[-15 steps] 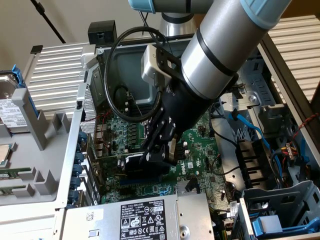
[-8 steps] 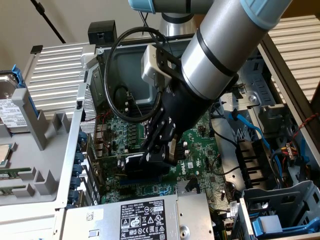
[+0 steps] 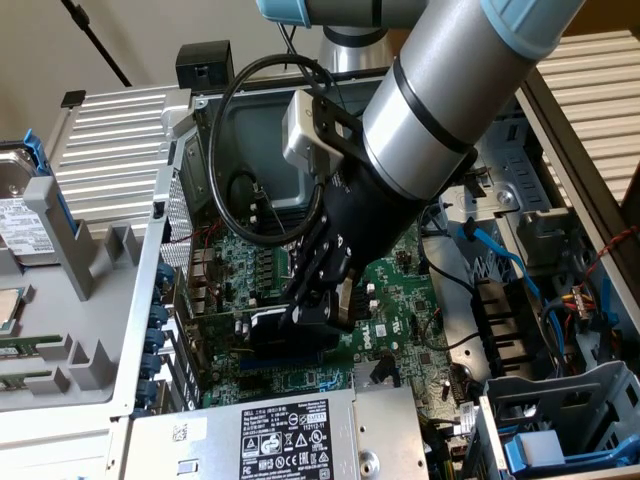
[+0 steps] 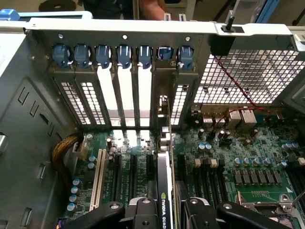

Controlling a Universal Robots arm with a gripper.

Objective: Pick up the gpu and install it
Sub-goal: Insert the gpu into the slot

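Open on its side, the case (image 3: 110, 130) gives me a clear drop onto the motherboard (image 3: 395, 290). My end effector (image 4: 164, 210) is clamped on the gpu (image 4: 163, 191), holding it on edge so its lower edge can meet a slot. Its bracket (image 4: 163, 102) stands at the rear slot row (image 4: 124, 55), by the blue clips. Whether it is fully seated I cannot tell.

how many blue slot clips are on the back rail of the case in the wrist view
7 blue clips show in a row along the rail. The gpu stands in line with the sixth. None are hidden past the frame's edge.
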